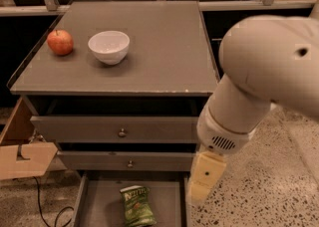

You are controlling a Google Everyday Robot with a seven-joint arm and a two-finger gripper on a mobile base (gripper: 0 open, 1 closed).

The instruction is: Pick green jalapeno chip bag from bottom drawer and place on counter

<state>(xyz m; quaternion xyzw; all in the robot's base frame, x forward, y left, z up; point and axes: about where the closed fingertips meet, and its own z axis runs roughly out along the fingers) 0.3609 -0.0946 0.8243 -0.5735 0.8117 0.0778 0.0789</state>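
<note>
Green chip bag (pixel 137 205) flat in open bottom drawer (pixel 102 203), gripper (pixel 198 192) just beside.

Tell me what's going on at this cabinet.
A one-armed robot is after the green jalapeno chip bag, which lies in the open bottom drawer. The gripper hangs low at the drawer's right side, apart from the bag. The counter above carries an apple and a white bowl; the bag is not yet up there.
</note>
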